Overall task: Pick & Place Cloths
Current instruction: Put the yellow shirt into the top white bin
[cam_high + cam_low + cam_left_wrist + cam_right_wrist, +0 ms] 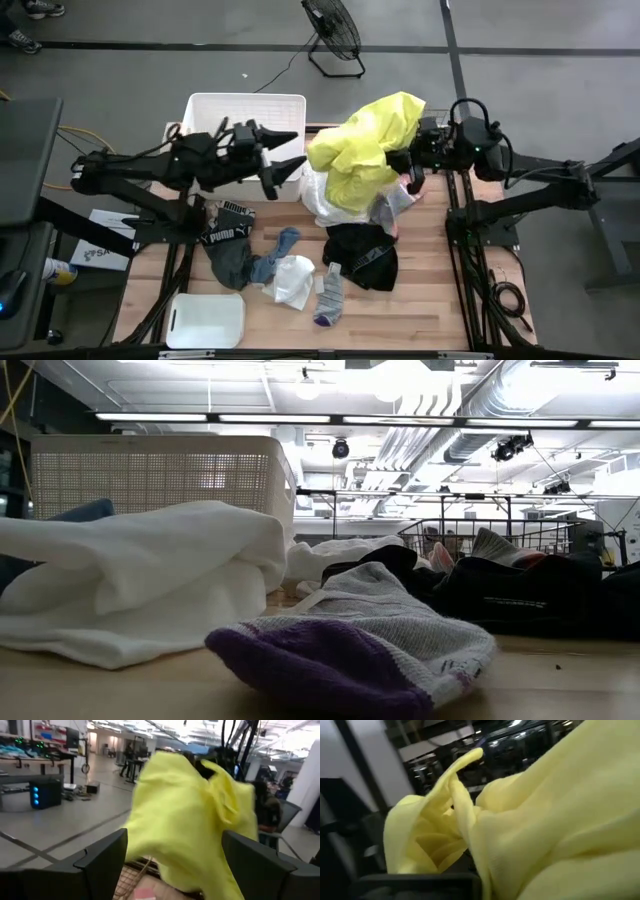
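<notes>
A: What's biggest on the counter [440, 300]?

B: The white plastic basket [245, 120] at the far edge. Next comes the neon yellow garment [365, 150], lifted above the pile just beside the basket and draped from the right claw [413, 172], which is clamped on it.

A: And the left claw [285, 165]?

B: It hangs over the basket's near corner, fingers spread wide, holding nothing, pointed at the yellow garment.

A: What lies below?

B: A white cloth [325, 200] under the yellow one, then a black garment [362, 255] nearer the front. Left of that, a dark grey garment with a lettered waistband [228, 245] touches a blue sock [275, 255]. Then a small white cloth [292, 280] and a grey sock with a purple toe [330, 295]. A white lid [205, 320] lies at the front left corner.
</notes>
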Robot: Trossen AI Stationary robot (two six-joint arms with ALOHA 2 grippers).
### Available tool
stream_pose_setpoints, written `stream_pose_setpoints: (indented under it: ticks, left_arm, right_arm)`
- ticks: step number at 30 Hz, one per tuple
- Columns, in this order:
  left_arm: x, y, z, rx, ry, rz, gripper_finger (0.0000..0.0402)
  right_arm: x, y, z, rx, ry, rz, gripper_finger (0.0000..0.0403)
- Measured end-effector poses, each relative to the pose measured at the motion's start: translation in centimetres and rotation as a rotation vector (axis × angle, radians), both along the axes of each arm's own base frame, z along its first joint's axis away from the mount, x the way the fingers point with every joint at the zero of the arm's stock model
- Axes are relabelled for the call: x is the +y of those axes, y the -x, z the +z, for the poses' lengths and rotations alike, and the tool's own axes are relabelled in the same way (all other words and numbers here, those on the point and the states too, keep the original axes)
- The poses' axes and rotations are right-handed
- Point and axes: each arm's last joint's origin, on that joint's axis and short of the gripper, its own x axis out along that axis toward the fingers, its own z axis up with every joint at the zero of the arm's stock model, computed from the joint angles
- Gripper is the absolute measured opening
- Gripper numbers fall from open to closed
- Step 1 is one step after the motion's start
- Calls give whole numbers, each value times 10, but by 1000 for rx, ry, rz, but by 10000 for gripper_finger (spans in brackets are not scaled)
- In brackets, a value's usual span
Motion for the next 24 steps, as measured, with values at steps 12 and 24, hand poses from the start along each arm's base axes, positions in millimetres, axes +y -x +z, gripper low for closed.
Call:
stream_pose_setpoints:
  ticks: [12,24]
  left_arm:
    - [-1,-36,-17,56,-107,19,319]
    - [-2,-62,-28,84,-310,94,395]
  right_arm:
    - [-18,-6,-6,20,-46,-204,38]
    - [-21,-24,-15,44,-79,-204,38]
